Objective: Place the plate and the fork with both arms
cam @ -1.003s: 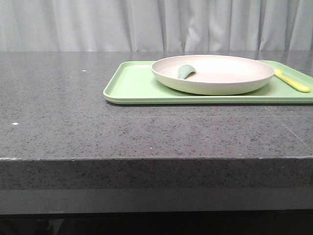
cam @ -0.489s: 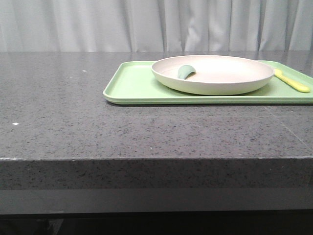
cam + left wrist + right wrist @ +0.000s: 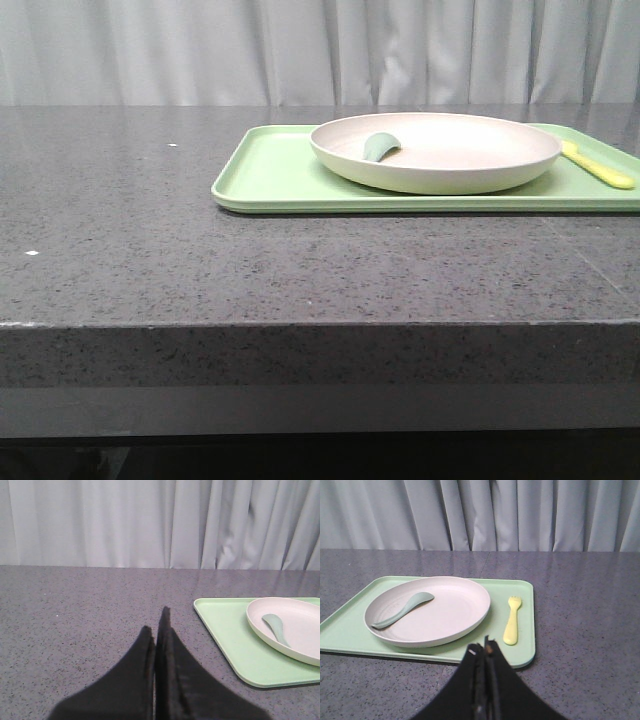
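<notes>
Left pincer (image 3: 159,630): fingers pressed together, holding nothing, above bare counter (image 3: 150,270).
Right pincer (image 3: 484,652): fingers closed against each other, empty, high up and well short of the tray's near edge.
Plate (image 3: 427,610): lies on the tray, ahead of the right pincer and off to one side; well apart from the left pincer.
Fork (image 3: 512,620): flat on the tray just beside the plate, tines pointing away, directly ahead of the right pincer.
Spoon (image 3: 402,610): grey-green, resting inside the plate.
Tray (image 3: 270,175): light green, rectangular, on the dark speckled counter.
Curtain (image 3: 200,50): pale, behind the counter.
</notes>
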Controlling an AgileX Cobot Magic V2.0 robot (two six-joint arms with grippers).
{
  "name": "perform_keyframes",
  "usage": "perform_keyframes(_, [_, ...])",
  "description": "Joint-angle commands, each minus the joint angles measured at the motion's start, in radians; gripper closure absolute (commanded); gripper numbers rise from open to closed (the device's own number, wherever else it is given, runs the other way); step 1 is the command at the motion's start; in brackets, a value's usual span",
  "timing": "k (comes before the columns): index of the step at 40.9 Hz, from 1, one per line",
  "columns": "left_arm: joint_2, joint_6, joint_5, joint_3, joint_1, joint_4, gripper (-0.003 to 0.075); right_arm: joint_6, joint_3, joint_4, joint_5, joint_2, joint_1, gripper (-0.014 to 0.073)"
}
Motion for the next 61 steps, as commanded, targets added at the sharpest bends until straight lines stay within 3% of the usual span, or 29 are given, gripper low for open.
perform_keyframes(1, [0.004,-0.001,-0.086,-0.028,0.0,-0.002,0.0738,-0.009,-0.025,-0.016,-0.088,0.012,0.002,0.0706])
perform_keyframes(34, [0.002,-0.001,-0.086,-0.024,0.0,-0.002,0.0738,-0.009,-0.025,-0.016,-0.088,0.012,0.002,0.0706])
perform_keyframes(44, [-0.126,-0.001,-0.086,0.088,0.002,-0.002,0.0738,-0.009,-0.025,-0.016,-0.088,0.012,0.002,0.0706])
perform_keyframes(56, [-0.412,-0.001,-0.07,0.283,0.143,-0.002,0.0738,-0.009,-0.025,-0.016,-0.088,0.012,0.002,0.0706])
perform_keyframes(61, [-0.415,-0.001,-0.07,0.329,0.198,-0.002,0.0738,-0.009,-0.025,-0.016,-0.087,0.012,0.002,0.0706])
